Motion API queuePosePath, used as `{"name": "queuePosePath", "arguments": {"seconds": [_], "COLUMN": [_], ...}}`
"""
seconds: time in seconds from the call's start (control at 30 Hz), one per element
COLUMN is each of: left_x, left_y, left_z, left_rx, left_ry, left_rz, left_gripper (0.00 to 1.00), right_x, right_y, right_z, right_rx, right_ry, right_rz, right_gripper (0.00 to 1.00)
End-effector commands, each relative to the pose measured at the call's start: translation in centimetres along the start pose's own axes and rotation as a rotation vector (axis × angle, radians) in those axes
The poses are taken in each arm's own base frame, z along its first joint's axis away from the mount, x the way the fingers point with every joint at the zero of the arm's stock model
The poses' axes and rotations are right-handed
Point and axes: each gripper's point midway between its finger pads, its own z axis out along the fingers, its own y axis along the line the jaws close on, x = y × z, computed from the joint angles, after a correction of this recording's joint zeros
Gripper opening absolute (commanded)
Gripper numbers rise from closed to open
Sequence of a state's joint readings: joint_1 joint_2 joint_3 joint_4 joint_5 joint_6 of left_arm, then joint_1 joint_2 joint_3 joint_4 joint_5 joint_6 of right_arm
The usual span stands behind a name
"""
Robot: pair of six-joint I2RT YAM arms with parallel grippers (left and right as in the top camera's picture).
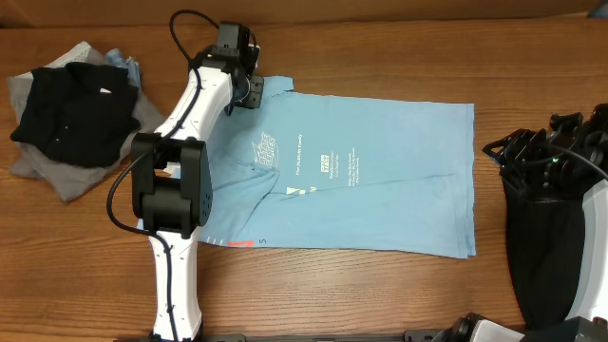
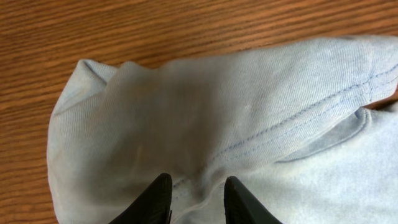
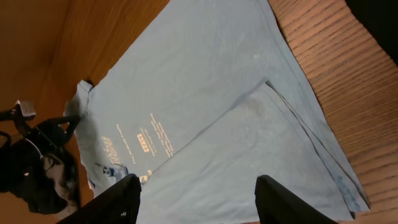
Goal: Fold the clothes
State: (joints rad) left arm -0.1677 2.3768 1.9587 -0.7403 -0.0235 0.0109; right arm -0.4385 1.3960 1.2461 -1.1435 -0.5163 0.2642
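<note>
A light blue T-shirt (image 1: 380,171) of soft knitted cloth is spread flat in the middle of the table (image 1: 380,47), with small white print (image 1: 299,166) turned up. Its shape is nearly rectangular, with faint creases. At its far left corner a sleeve (image 2: 217,112) is seen, rumpled, with a stitched hem. The left gripper (image 2: 198,186) is held just over this sleeve, and its black fingers are parted a little. The right gripper (image 3: 196,199) is partly open above the table just beyond the shirt's right edge, and nothing is held in it. A loose pile of black and grey garments (image 1: 71,114) is lying at the left edge. The table is of brown wood with a fine straight grain.
</note>
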Motion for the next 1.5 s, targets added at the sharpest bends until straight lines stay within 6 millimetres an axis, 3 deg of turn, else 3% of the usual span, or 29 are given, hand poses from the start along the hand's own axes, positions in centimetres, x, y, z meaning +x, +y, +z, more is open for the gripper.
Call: {"name": "queuePosePath", "arguments": {"seconds": [0.0, 0.2, 0.47, 0.77, 1.07, 1.33, 1.47], "left_x": [0.2, 0.5, 0.5, -0.7, -3.6, -3.8, -3.4], "left_y": [0.4, 0.4, 0.5, 0.7, 0.8, 0.8, 0.9], "left_z": [1.0, 1.4, 1.5, 0.6, -3.4, -6.4, -6.9], "left_rx": [-0.009, -0.008, -0.009, -0.009, -0.011, -0.007, -0.013], "left_ry": [0.009, 0.019, 0.019, -0.011, -0.042, -0.009, 0.014], "left_rz": [0.006, 0.007, 0.005, -0.002, -0.001, 0.003, 0.003], "left_gripper": [0.3, 0.27, 0.05, 0.04, 0.04, 0.04, 0.04], "right_x": [-0.5, -0.5, -0.5, -0.5, -1.2, -4.3, -5.9], "right_y": [0.6, 0.6, 0.6, 0.6, 0.9, 2.1, 3.0], "right_z": [-0.7, -0.7, -0.7, -0.7, -0.8, -1.2, -1.1], "right_rx": [-0.007, -0.007, -0.008, -0.008, -0.017, -0.05, -0.073], "right_ry": [-0.032, -0.033, -0.034, -0.034, -0.061, -0.185, -0.241], "right_rz": [-0.027, -0.028, -0.028, -0.028, -0.055, -0.149, -0.193], "right_gripper": [0.63, 0.63, 0.63, 0.63, 0.62, 0.61, 0.62]}}
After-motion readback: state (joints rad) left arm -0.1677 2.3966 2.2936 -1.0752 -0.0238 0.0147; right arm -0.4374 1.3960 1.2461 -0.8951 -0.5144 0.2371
